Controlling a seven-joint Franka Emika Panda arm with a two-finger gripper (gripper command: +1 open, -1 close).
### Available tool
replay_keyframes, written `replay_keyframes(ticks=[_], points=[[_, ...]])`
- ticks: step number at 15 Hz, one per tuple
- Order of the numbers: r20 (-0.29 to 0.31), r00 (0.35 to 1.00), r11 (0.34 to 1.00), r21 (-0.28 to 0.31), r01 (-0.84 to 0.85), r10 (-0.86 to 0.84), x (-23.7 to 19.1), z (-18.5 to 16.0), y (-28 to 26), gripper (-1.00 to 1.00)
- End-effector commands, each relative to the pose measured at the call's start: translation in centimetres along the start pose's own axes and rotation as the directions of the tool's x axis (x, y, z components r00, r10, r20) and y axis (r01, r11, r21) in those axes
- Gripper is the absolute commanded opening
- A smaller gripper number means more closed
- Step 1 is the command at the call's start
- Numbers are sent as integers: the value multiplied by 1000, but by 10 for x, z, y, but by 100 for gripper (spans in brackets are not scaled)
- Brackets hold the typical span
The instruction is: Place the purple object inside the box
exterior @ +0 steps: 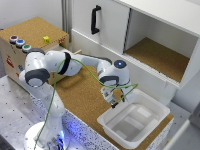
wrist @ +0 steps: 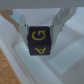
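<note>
The tool (wrist: 40,27) is closed on the purple cube (wrist: 41,42) with yellow letters, 1 finger on each side. The cube hangs directly over the white box (exterior: 150,116), just inside its rim, so the coming move is further in and down.

Your exterior view looks down from high up, set well back, taking in the whole arm (exterior: 75,67), the cork surface (exterior: 82,95) and the box (exterior: 134,120). Your wrist view faces down between the jaws, very close above that box (wrist: 15,60), which both views share.
</note>
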State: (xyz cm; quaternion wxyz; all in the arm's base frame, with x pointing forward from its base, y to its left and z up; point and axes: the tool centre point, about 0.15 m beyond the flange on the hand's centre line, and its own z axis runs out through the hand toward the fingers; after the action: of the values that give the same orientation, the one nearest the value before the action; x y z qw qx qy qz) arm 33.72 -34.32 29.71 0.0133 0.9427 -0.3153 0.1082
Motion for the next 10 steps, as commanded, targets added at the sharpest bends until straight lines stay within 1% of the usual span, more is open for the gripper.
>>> replay_keyframes(ticks=[1,2,4,5,8,10], points=[[152,968,978,-89,-187,199,46,61,50,-100],[152,960,970,-99,-220,234,50,66,60,-100],[168,941,955,-100,-280,293,56,78,70,-100],[181,930,947,-86,-310,321,57,83,70,-100],[211,896,920,-76,-384,391,53,101,63,-100],[223,883,910,-64,-409,413,49,106,57,-100]])
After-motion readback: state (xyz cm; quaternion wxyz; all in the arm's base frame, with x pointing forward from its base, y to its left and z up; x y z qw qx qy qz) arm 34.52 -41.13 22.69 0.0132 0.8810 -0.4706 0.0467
